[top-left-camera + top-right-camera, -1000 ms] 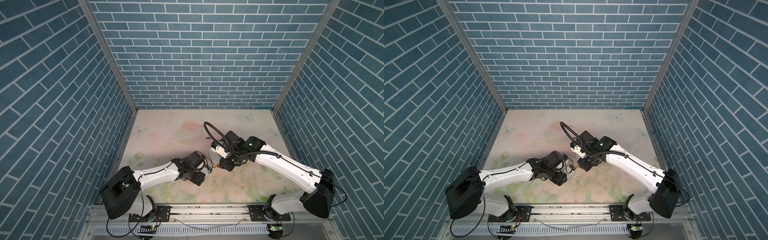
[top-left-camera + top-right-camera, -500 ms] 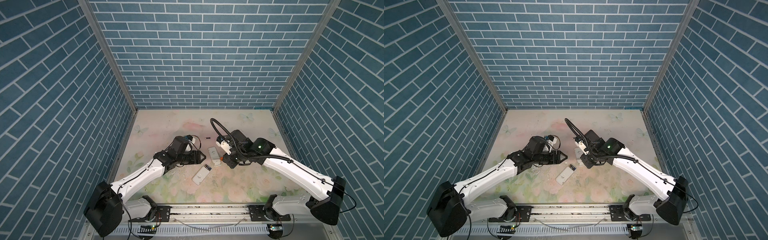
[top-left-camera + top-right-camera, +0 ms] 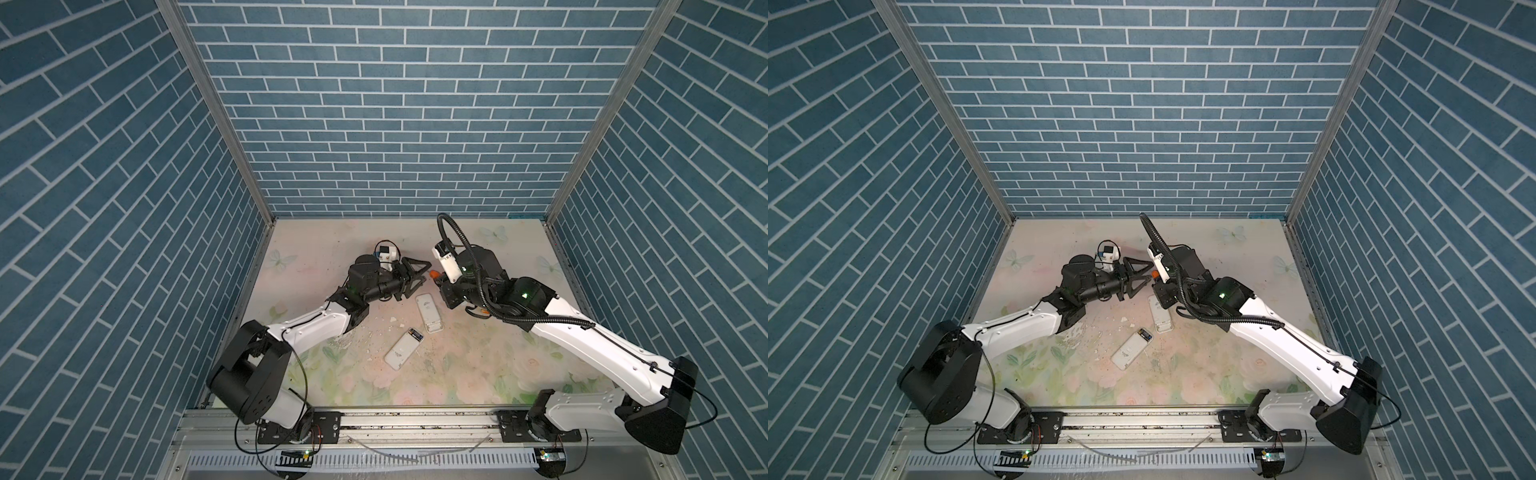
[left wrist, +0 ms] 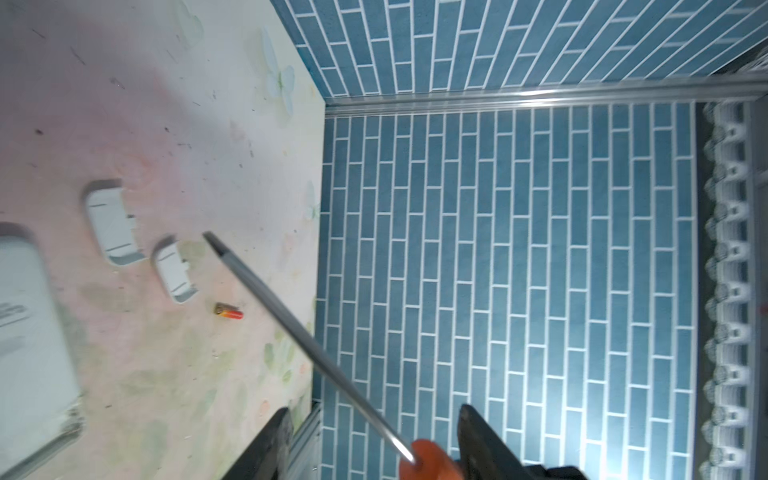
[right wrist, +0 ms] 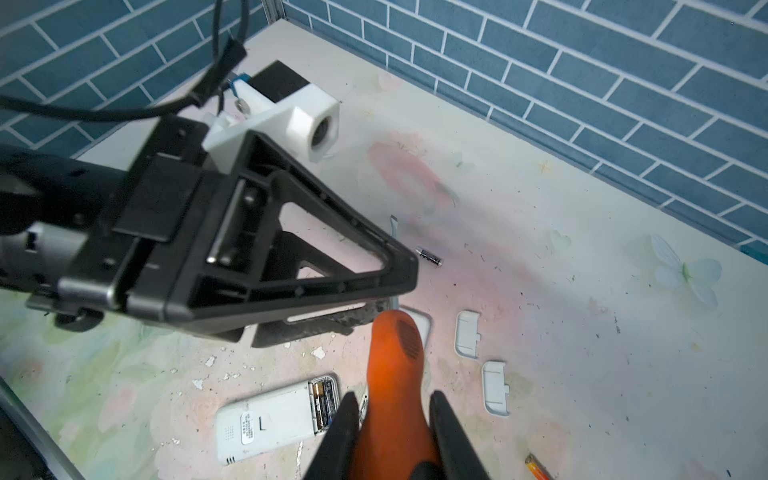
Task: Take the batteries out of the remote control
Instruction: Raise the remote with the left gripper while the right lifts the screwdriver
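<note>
The right gripper (image 5: 395, 403) is clenched on the orange-handled steel screwdriver (image 5: 395, 353). The left gripper (image 4: 374, 415) has its jaws apart on both sides of the same handle, not pressing it. This looks like a handover, so the left one should close squarely before the right one lets go. Two black batteries with gold ends (image 5: 322, 401) sit in the open white plastic remote control (image 5: 266, 424) on the floral desk (image 5: 582, 291). One black battery (image 5: 429, 256) and one orange-gold battery (image 4: 228, 311) lie loose.
</note>
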You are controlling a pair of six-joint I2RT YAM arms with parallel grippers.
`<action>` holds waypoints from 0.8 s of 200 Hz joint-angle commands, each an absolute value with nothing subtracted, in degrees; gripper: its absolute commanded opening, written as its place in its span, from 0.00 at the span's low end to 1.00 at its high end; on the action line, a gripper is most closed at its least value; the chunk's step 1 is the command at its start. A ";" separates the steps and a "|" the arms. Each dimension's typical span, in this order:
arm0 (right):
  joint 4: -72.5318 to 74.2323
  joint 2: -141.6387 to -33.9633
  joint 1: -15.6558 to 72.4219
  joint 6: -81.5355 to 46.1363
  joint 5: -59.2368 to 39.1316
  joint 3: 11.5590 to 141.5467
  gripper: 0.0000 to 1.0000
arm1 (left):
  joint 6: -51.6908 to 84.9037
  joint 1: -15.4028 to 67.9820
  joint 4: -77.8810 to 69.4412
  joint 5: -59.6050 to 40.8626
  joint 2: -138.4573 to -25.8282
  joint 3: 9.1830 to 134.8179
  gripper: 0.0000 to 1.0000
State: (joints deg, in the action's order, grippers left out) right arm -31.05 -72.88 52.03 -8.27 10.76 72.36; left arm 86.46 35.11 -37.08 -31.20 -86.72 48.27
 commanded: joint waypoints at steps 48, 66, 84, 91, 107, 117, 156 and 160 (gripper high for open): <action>-25.74 -73.46 52.15 -6.17 10.90 72.25 0.00 | 92.55 34.89 -47.68 -31.20 -88.77 51.81 0.50; -25.02 -73.61 52.14 -6.49 10.96 72.32 0.00 | 92.46 34.90 -47.55 -31.44 -88.67 52.00 0.46; -24.07 -73.81 52.12 -6.78 10.90 72.33 0.00 | 92.38 34.89 -47.61 -31.46 -88.59 51.97 0.43; -24.02 -73.97 52.12 -6.85 10.94 72.46 0.00 | 92.35 34.94 -47.57 -31.47 -88.54 52.00 0.42; -24.22 -74.58 52.17 -6.81 11.06 72.77 0.00 | 92.26 34.89 -47.50 -31.46 -88.32 51.94 0.39; -24.01 -74.86 52.13 -6.79 11.05 72.77 0.00 | 92.11 34.89 -47.25 -31.55 -88.24 52.01 0.37; -22.97 -75.84 52.17 -6.64 11.69 72.77 0.00 | 92.04 35.07 -46.89 -31.47 -88.06 51.68 0.37; -22.88 -75.91 52.13 -6.64 11.67 72.77 0.00 | 92.02 35.09 -46.92 -31.46 -88.06 51.68 0.37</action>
State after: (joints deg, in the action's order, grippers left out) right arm -23.88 -74.87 52.01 -7.46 11.03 72.36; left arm 92.68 35.11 -44.56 -30.98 -88.20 50.24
